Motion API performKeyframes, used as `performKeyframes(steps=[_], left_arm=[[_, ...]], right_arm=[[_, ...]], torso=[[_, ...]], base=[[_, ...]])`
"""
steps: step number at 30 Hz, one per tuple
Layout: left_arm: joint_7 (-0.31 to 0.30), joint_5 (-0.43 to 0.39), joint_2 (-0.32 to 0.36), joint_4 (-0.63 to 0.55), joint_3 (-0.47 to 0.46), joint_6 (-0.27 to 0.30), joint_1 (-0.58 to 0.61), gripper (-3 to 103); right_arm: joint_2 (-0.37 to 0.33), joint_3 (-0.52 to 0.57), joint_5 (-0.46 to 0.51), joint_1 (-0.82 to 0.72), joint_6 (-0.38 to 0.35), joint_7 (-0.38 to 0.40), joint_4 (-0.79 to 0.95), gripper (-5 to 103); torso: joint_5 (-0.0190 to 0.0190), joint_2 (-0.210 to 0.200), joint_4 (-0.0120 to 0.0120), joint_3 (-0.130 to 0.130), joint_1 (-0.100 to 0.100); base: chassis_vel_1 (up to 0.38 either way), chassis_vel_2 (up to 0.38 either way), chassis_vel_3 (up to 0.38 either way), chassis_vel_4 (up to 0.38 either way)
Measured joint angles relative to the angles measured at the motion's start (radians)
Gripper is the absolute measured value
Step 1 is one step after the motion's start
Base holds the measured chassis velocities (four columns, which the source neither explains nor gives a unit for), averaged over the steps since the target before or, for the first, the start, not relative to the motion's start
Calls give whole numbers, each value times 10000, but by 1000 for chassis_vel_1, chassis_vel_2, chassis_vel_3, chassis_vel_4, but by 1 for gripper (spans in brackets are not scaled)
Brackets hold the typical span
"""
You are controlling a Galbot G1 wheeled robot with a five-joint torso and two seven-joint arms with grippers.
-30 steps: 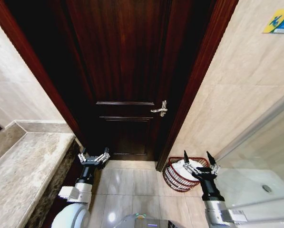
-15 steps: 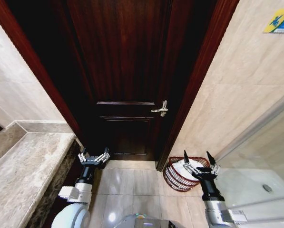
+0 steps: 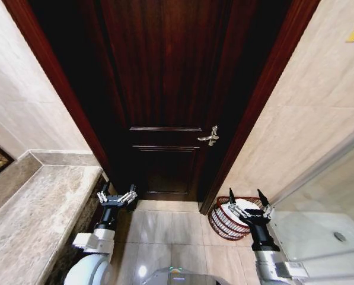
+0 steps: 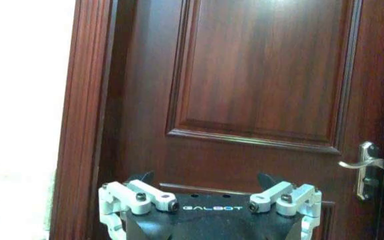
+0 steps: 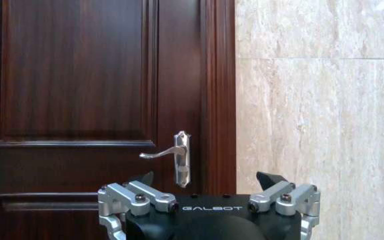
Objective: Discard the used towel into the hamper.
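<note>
Shifted since prev. head frames: whole picture slid, so camera moved, not the things. Door lever now sits further right, yellow-blue wall sticker nearly out at top-right corner, more of left wall and dark picture-frame edge showing. Grippers same spots relative to body, basket slightly further right in picture.

Head view: dark red-brown openwork wire hamper (image 3: 231, 219), half-round w/ horizontal ribs, on pale glossy floor tiles (image 3: 165, 231) at foot of dark wooden door frame (image 3: 257, 113), against beige stone wall. White crumpled towel (image 3: 241, 209) already lying inside it. Right gripper (image 3: 247, 199) hovers far higher than hamper, fingers spread wide, nothing held. Left gripper (image 3: 117, 196) well apart on other side, beside grey-brown marble counter (image 3: 34, 219), also splayed wide, empty. Key relation: hamper lies straight ahead of and far below right claw, its long axis running roughly across robot's front; right arm clearly nearer. Judged: drop step looks done, little left.

Left wrist view: left gripper's pale metal finger links at lower edge, dark mahogany panelled door (image 4: 259, 85) ahead, silver lever handle (image 4: 365, 167) off to one side. "GALBOT" in white on black gripper body.

Right wrist view: same "GALBOT" mark on right gripper, jaws wide, facing door handle and veined beige wall tile (image 5: 319, 100). Sticker text on wall unreadable.
</note>
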Motion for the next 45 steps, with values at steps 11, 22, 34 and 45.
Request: performKeyframes(steps=[11, 22, 34, 45], left_arm=[[0, 0, 2, 0, 0, 0, 0, 100], [0, 0, 2, 0, -1, 0, 0, 100], [0, 0, 2, 0, -1, 0, 0, 100], [0, 0, 2, 0, -2, 0, 5, 100]], right_arm=[[0, -2, 0, 0, 0, 0, 0, 100], [0, -3, 0, 0, 0, 0, 1, 100], [0, -3, 0, 0, 0, 0, 0, 100], [0, -2, 0, -4, 0, 0, 1, 100]], torso=[[-3, -1, 0, 1, 5], [-5, 0, 1, 0, -1], [3, 0, 1, 0, -2], [-2, 7, 0, -5, -12]], base=[[34, -24, -33, 16], [170, -182, -158, 173], [272, -333, -272, 326], [243, -259, -257, 286]])
